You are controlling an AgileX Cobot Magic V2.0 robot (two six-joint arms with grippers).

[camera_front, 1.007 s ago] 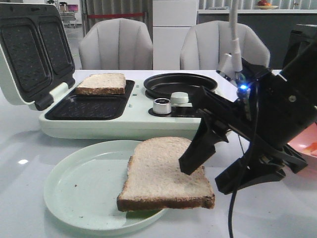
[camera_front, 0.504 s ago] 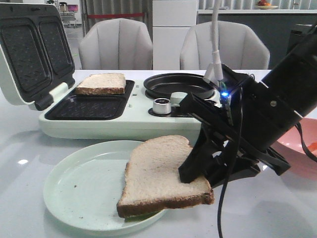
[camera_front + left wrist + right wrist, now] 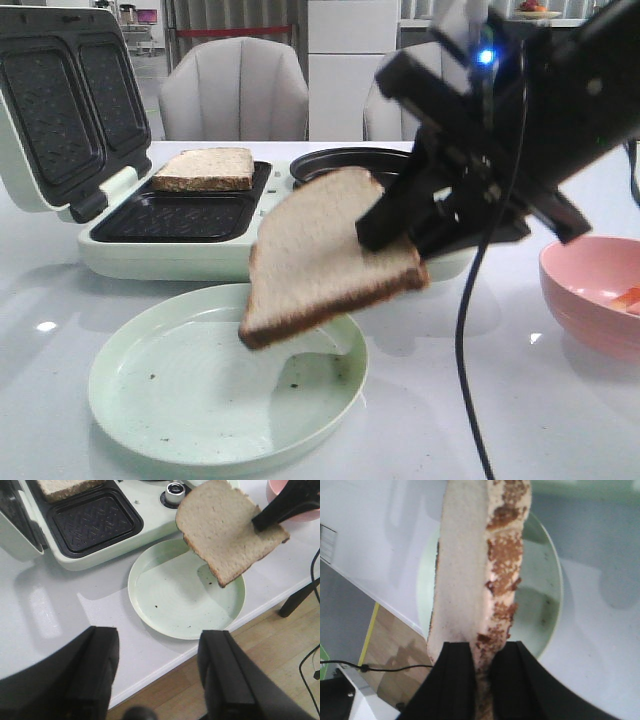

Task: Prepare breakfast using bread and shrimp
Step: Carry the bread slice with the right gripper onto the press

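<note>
Front view: the right gripper (image 3: 405, 235) is clamped on one corner of a bread slice (image 3: 325, 250), which hangs tilted in the air above the pale green plate (image 3: 150, 400), clear of it. A second slice (image 3: 205, 168) lies in the rear well of the open sandwich maker (image 3: 180, 255); the front well (image 3: 170, 215) is bare. A pink bowl (image 3: 580, 290) stands at the right, with an orange scrap at its edge that may be shrimp; I cannot confirm it.

Left wrist view: the left gripper (image 3: 157, 672) hangs over the near table edge, fingers set wide apart with nothing between them. The held slice sits above the plate's far side, gripped only at one corner by a dark finger (image 3: 285, 507).

Right wrist view: the slice is seen edge-on, its crust pinched between the two pads (image 3: 457, 675).

Risk: the hold is on one corner only, and the free end droops. A quick swing toward the maker could tear the soft crumb or let the slice pivot and slip, dropping it on the plate or table. The drooping edge may also catch the maker's front rim.
</note>
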